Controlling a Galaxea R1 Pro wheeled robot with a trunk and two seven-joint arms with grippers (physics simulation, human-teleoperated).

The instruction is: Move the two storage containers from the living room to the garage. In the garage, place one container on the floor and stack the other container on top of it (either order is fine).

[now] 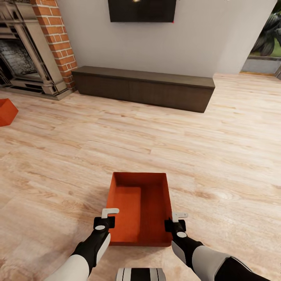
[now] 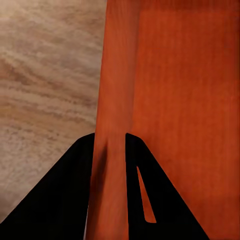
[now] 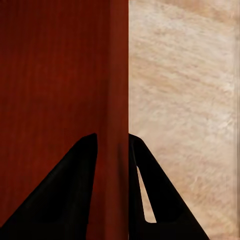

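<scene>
**A:** Where is the robot, and where are the boxes?

**B:** In the living room. One storage container (image 1: 140,208) sits on the light wood floor (image 1: 218,156) just in front of the robot, open side up. The other storage container (image 1: 7,111) lies far off to the left, near the brick fireplace (image 1: 54,43), cut by the picture's edge. The dark low cabinet (image 1: 144,88) and the TV (image 1: 142,10) are against the far wall.

**A:** How is the near one being held?

**B:** By both side walls at the near end. The left gripper (image 1: 104,221) straddles the left wall; in its wrist view the dark fingers (image 2: 135,190) stand on either side of the thin orange wall, closed down onto it. The right gripper (image 1: 175,222) does the same on the right wall, its fingers (image 3: 80,190) pressed to the wall from inside and outside.

**A:** Why two grips?

**B:** My guess: the box is wide and thin-walled, so a pinch on each side should keep it level for the trip to the garage.

**A:** And the arms?

**B:** Both reach forward and down from the near edge of the head view, roughly mirrored, wrists bent so the fingers point down over the rims. Whether the box is off the floor, I can't tell.
</scene>
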